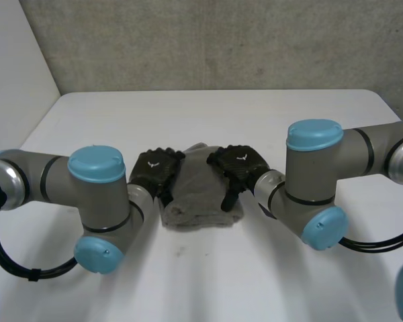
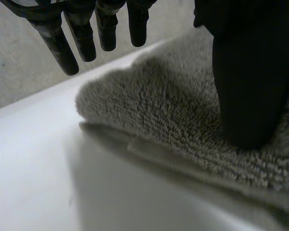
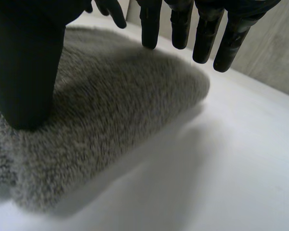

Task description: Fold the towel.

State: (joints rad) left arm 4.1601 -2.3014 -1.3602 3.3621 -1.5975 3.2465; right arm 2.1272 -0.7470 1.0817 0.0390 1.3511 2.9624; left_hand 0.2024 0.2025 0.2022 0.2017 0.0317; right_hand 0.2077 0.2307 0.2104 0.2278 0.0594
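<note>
**Folded Towel (image 1: 201, 198) Held Down Lightly; Layers Judged Liable to Spring Open**

At the left, the left hand (image 1: 158, 171) was set over the towel's left edge. Its fingers (image 2: 58, 43) were held straight and apart above the white table (image 1: 208, 275), and nothing was gripped. Only its thumb (image 2: 248, 91) was pressed onto the pile. The towel was placed mid-table, between the two hands. At the right, the right hand (image 1: 240, 163) was laid over the towel's right part. Its fingers (image 3: 204, 41) were likewise straight and clear of the cloth, and only its thumb (image 3: 24, 77) was rested on top.

Because the cloth was pinned rather than grasped, the plump upper layer could be expected to lift or unroll once either thumb was raised. If a hand were drawn off sideways, the pile could be caught and dragged by the thumb, and the fold would be skewed. More risk was judged at the left edge, where a lower layer's flat hem was seen jutting out beneath the upper fold.

The towel was seen as grey, thick terry, folded into a compact bundle with rounded, puffy edges and an uneven outline.
</note>
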